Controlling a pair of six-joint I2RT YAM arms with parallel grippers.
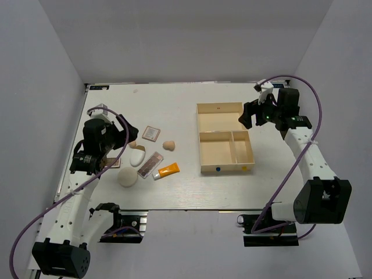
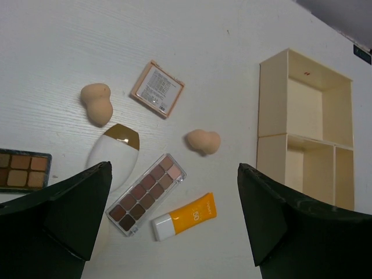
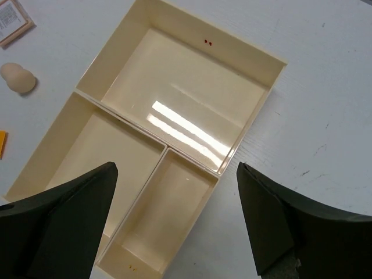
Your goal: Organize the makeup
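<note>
The cream tray [image 1: 220, 119] sits on the right half of the white bench [image 1: 174, 99]. It has 1 wide compartment at its far end and 2 smaller ones side by side at its near end. The right wrist view shows only bare, glossy floor in all 3. The right jaws hang above the tray, spread wide apart and gripping nothing.

All the makeup lies on the bench left of the tray, apart from it. The small square compact [image 2: 157, 89] lies farthest. A peach sponge [image 2: 203, 141] lies closest to the tray. The second peach sponge [image 2: 96, 103] is further left, just beside the white egg-shaped piece [image 2: 114, 152], whose gold cap points far. The long brown-pink palette [image 2: 146, 193] lies slanted just right of that piece, with the orange white-capped tube [image 2: 185, 217] beside its near end. The round cream puff [image 1: 128, 176] rests at the near left. A darker palette [image 2: 23, 170] shows at the left edge of the left wrist view. The left jaws hover over this group, wide apart, holding nothing.
</note>
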